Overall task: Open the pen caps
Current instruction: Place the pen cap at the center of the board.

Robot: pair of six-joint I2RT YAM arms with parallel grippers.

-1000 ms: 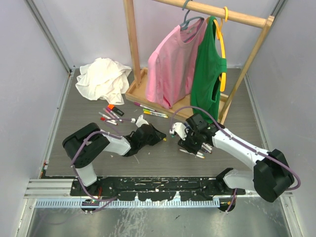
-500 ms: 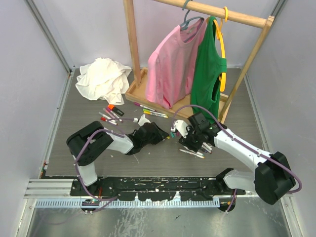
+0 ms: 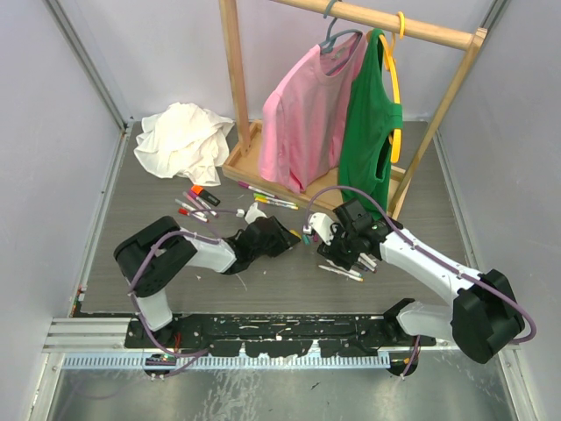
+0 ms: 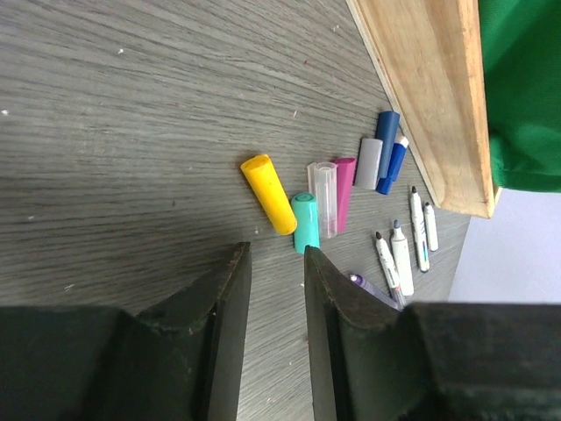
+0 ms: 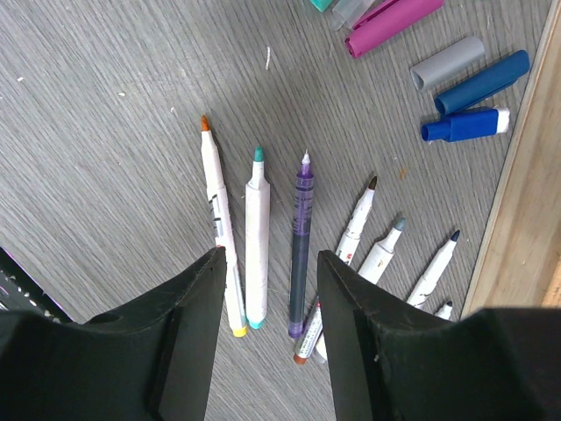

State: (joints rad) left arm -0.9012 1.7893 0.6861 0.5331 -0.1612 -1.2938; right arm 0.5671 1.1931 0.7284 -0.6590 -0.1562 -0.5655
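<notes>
Evidently both pairs of jaws stood slightly apart, holding nothing. Above the left jaws, mid-frame, smooth stubby plastic pen caps in yellow, teal, clear and pink lay on the grey wood-grain surface. Above the right jaws, slim white uncapped pens fanned out. A sound next move would be to fetch a capped pen from the overhead view's upper-left cluster and pull the cap straight along the barrel.

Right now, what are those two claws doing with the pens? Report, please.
Left gripper open, empty, loose caps just ahead. Right gripper open, empty, uncapped pens below. Rack base close beside caps.
</notes>
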